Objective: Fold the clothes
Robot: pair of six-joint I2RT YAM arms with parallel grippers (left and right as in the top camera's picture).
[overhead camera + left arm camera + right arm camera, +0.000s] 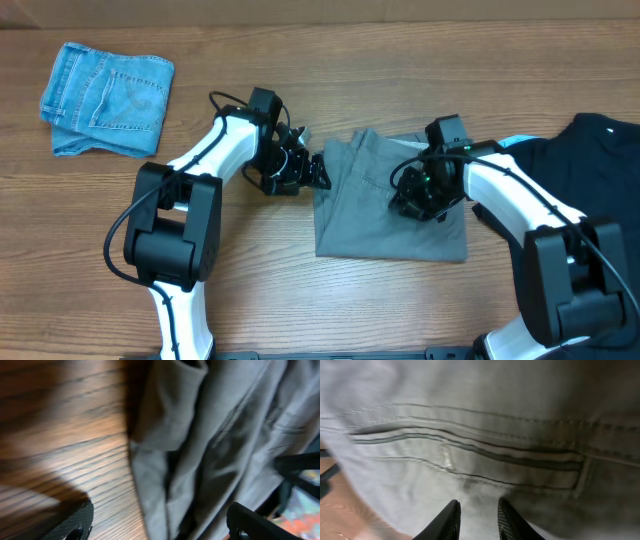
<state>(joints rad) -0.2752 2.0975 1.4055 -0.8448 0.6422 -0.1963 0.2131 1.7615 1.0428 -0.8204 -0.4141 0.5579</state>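
Shorts (370,215) could drag across the worktop (400,300) — not fold.
Left hand (159,525) apart at the bunched edge; right hand's (477,520) hold — cannot tell.

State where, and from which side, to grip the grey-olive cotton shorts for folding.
Probably pinch the layered left edge of the grey-olive cotton shorts, coming in from the left over the wooden table: that edge lies free, and the open left hand straddles it.

No text, label, brand, number or sign can be read in any view. The grey-olive shorts (375,205) show only plain cloth and pocket seams. A tiny pale speck on the black garment (600,165) is too small to make out.
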